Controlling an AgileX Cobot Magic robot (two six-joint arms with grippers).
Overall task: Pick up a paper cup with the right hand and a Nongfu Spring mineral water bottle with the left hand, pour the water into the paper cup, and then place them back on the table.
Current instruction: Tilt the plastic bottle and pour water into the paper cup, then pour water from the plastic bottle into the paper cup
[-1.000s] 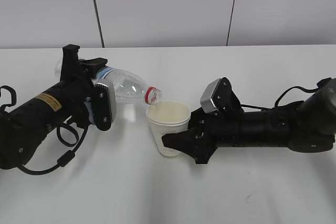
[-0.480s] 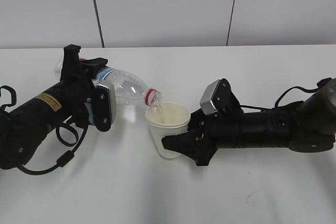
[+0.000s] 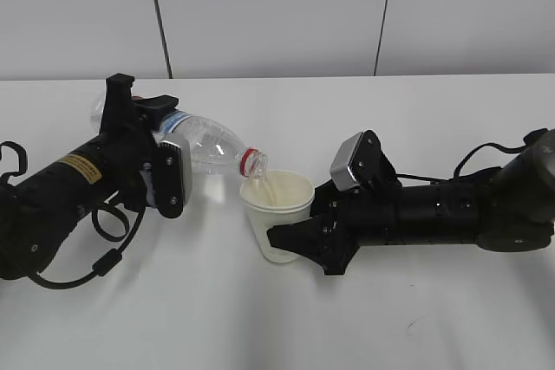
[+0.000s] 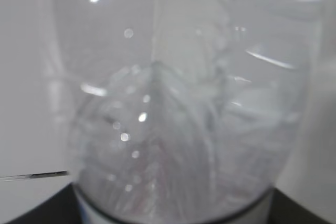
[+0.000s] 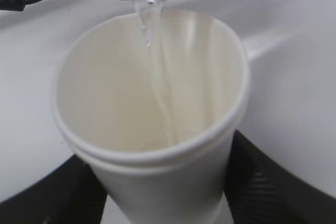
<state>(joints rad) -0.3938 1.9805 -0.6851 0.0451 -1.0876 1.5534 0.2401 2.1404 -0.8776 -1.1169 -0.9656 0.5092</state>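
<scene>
My left gripper (image 3: 160, 166), with the yellow sticker, is shut on the clear water bottle (image 3: 208, 146), which lies tilted with its red-ringed mouth over the paper cup (image 3: 277, 214). A thin stream of water (image 3: 264, 186) runs into the cup. My right gripper (image 3: 290, 236) is shut on the cup's lower body and holds it upright. In the right wrist view the cup (image 5: 157, 145) fills the frame, the water stream (image 5: 157, 77) falls inside it and black fingers (image 5: 273, 182) flank it. The left wrist view shows only the blurred bottle (image 4: 178, 108) close up.
The white table (image 3: 277, 327) carries a small dark scuff (image 3: 416, 322) near the front right. A pale panelled wall (image 3: 277, 15) with dark seams stands behind. Looped black cables (image 3: 113, 231) hang under the left arm.
The bottle has tipped slightly further and a water stream now falls into the cup, where one second ago none showed. Both arms have hardly moved.
</scene>
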